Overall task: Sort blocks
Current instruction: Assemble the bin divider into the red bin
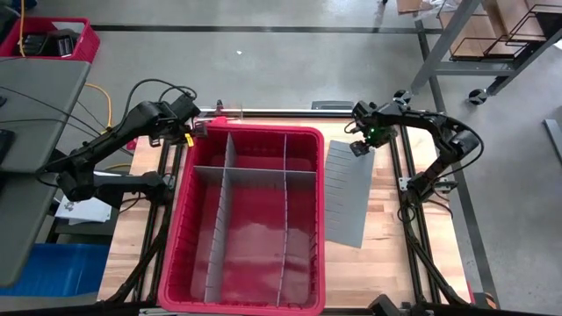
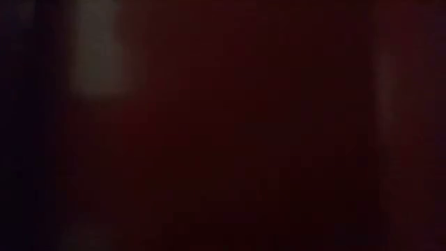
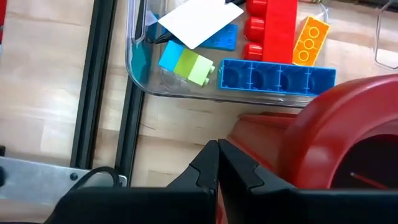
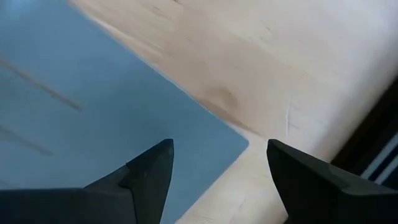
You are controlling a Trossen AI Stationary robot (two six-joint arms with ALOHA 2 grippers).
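Several blocks lie in a clear tray at the table's far edge, beyond the red bin's far-left corner: a long blue one, a red one, an orange one and a green one joined to a light-blue one. My left gripper is shut and empty, just short of the tray, beside the red bin's corner; it also shows in the high view. My right gripper is open above the far corner of a loose grey divider sheet.
The large red bin, split by grey dividers, fills the table's middle. The loose grey sheet lies flat on the wood to its right. A white card lies over the blocks. The low view is dark, blocked by the bin.
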